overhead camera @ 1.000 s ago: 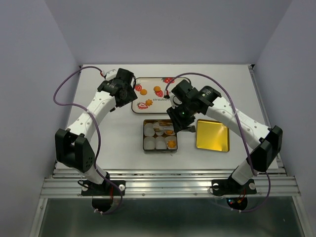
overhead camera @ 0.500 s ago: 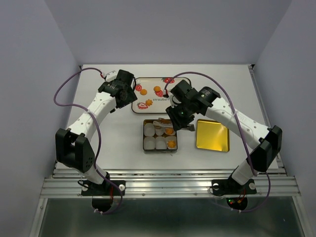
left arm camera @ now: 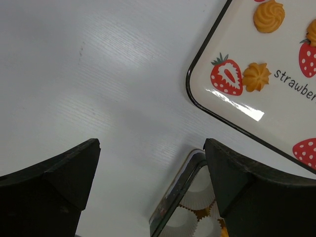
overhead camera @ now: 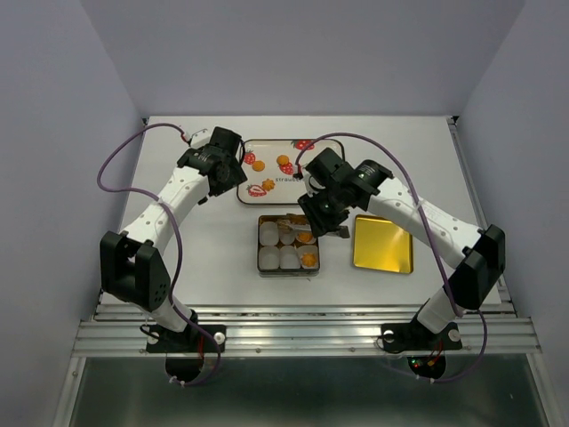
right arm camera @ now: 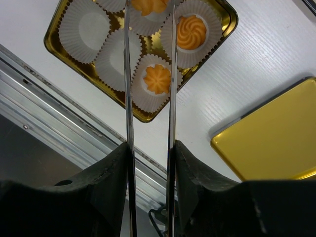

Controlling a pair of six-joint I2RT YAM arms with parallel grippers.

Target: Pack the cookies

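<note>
Left wrist, tray (left arm camera: pixel 232 44) lettered "strawber", left gripper (left arm camera: pixel 150 148) released, right gripper (right arm camera: pixel 149 150) grasping tongs (right arm camera: pixel 127 98).

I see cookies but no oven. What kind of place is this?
Probably a robot test booth, not a kitchen: plain grey walls box in a white table, and a left arm and right arm are bolted to a metal rail at its edge.

**Operator:** How many cookies (right arm camera: pixel 191 31) do you count?

**Manual:** You count six: three on the tray (left arm camera: pixel 286 111) and three in the tin (right arm camera: pixel 223 11).

**Operator:** And the other items?

**Manual:** You count one tray, one tin, six paper cups (right arm camera: pixel 81 29), one lid (right arm camera: pixel 266 143) and one pair of tongs (right arm camera: pixel 127 98).
</note>
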